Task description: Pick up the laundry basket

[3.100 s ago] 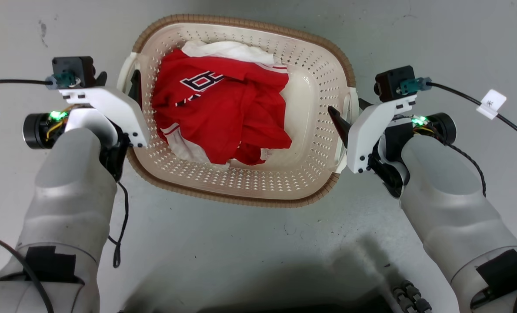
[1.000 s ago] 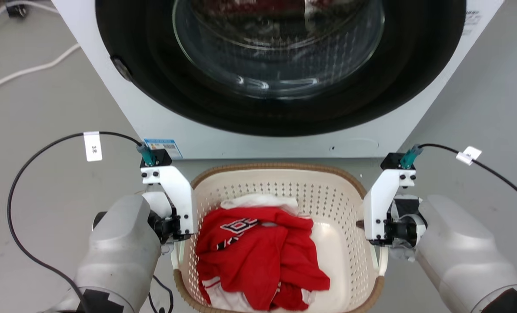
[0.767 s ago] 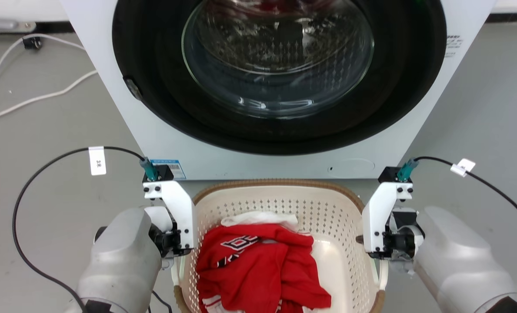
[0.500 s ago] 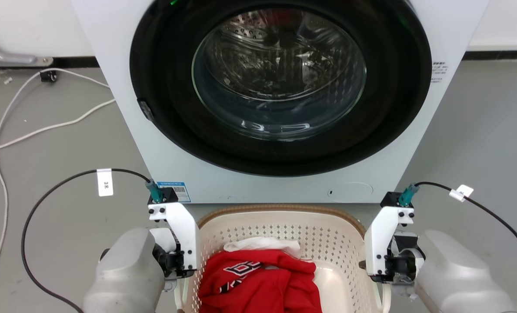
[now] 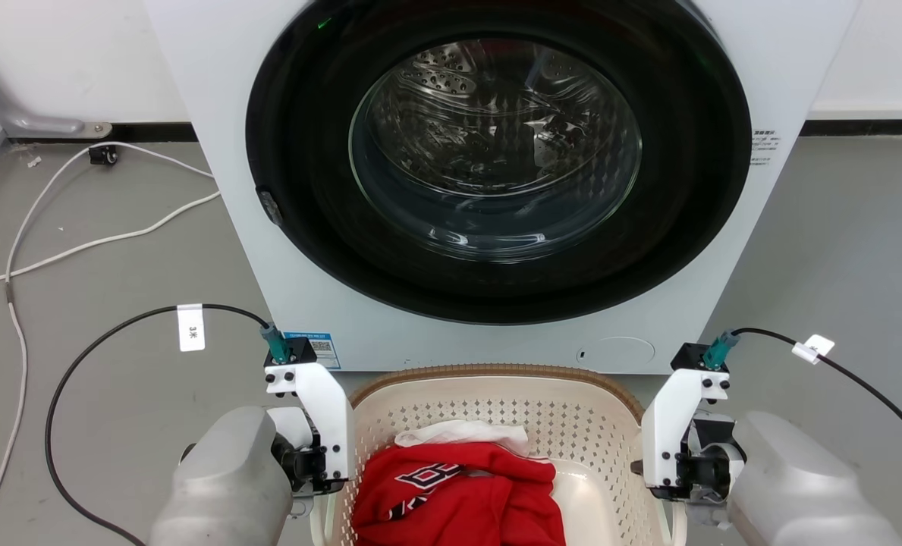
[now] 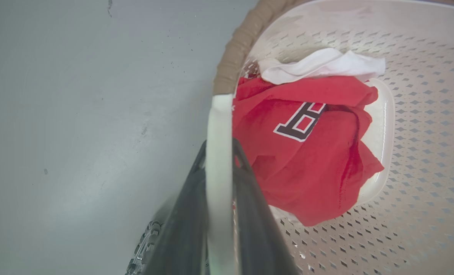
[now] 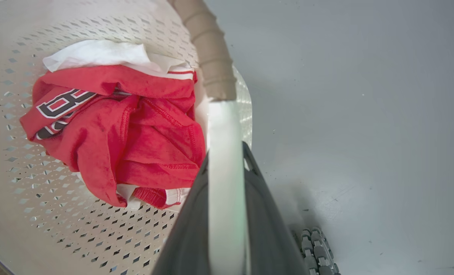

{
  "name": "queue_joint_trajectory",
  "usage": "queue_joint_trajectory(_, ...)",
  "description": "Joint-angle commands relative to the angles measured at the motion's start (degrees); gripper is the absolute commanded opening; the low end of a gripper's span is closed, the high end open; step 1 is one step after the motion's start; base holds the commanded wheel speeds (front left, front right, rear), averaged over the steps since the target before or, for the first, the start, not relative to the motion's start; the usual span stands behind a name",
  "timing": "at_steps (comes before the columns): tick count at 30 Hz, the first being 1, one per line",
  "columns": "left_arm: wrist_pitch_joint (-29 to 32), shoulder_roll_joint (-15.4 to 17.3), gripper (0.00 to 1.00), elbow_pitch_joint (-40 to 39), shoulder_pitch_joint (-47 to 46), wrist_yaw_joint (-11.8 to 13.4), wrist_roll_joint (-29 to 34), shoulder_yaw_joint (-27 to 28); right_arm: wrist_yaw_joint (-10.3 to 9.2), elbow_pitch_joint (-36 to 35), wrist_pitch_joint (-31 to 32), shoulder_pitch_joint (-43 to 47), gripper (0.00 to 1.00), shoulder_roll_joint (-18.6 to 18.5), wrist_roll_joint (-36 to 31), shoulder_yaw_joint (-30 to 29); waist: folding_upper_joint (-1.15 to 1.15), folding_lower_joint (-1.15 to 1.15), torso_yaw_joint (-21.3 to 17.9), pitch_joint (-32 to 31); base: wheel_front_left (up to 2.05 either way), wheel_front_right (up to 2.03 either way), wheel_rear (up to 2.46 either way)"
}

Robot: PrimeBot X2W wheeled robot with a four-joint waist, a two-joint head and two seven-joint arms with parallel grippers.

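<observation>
White cable tag marked "3米", red jersey with partial dark block lettering, blue sticker illegible

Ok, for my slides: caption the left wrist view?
Left gripper, jaws shut on the white handle of the laundry basket holding a red jersey and white cloth.

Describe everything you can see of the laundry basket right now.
The laundry basket is cream plastic, rounded-rectangular, with walls perforated by small diamond holes and a brown woven-look rim. It is upright and level just in front of the washing machine, between both arms. The left hand is shut on its white left handle, the right hand on the right handle. Inside lie a crumpled red garment and a white cloth. Whether it is off the floor cannot be told.
</observation>
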Motion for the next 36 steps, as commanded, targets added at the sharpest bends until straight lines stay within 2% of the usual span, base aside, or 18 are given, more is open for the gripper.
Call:
queue_joint_trajectory(1, 0.0, -0.7, 0.00, 0.0, 0.8, -0.1, -0.3, -0.2, 0.90, -0.7, -0.5, 0.3, 0.00, 0.8, 0.6, 0.1, 0.00, 0.01, 0.1, -0.2, 0.00, 0.00, 0.00)
queue_joint_trajectory(36, -0.6, -1.2, 0.00, 0.0, 0.3, 0.1, -2.1, -1.6, 0.91, 0.3, -4.4, 1.1, 0.00, 0.8, 2.6, 2.0, 0.00, 0.01, 0.5, -0.7, 0.00, 0.00, 0.00)
